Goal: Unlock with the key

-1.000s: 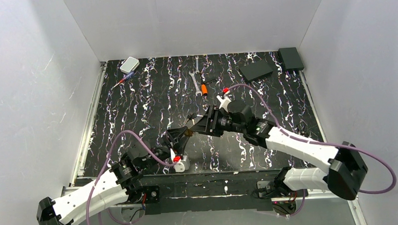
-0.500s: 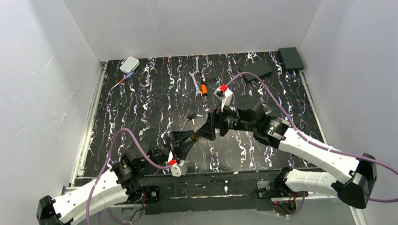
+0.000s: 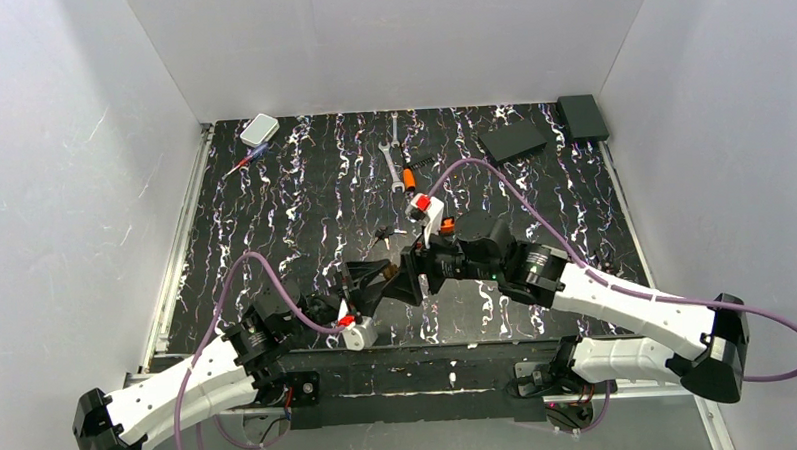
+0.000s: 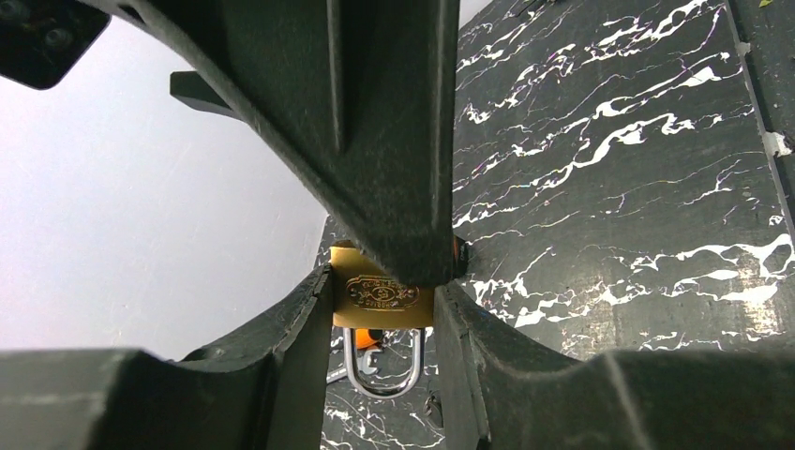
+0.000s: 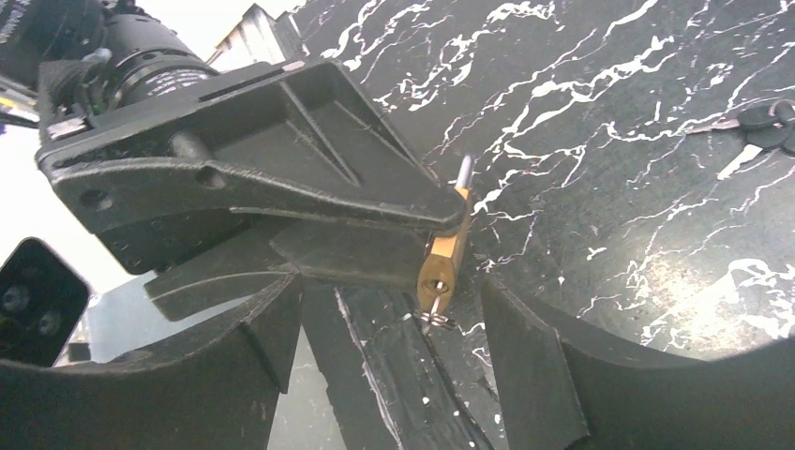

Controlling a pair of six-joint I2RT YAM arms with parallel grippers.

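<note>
The key (image 3: 385, 232) is in neither grip. It lies flat on the desk (image 3: 273, 189), a small dark-headed bunch just beyond the spot where the two arms meet, on the side away from their bases. The left fingers (image 4: 300, 337) are clamped on the brass padlock (image 4: 380, 298), one on each side of its body, holding it off the surface with the shackle turned back toward the left wrist and the bottom end facing the other arm. The right fingers (image 5: 525, 366) stand apart and hold nothing. In the right wrist view they flank the padlock's bottom end without touching it, and the key shows off to the upper right, well apart from them. Since the right arm is free and the nearer one, fetching the key looks like its job — it would have to turn from the padlock and reach farther out. From overhead the bunch seems strung out roughly side to side, dark heads left and a silvery blade right, so a pinch across that line suits best. The desk is hard black with white veining, and a thin key lying flat on it offers little to catch. White walls (image 3: 388, 45) close in three sides, and the wrenches (image 3: 390, 160) lie farther back.
</note>
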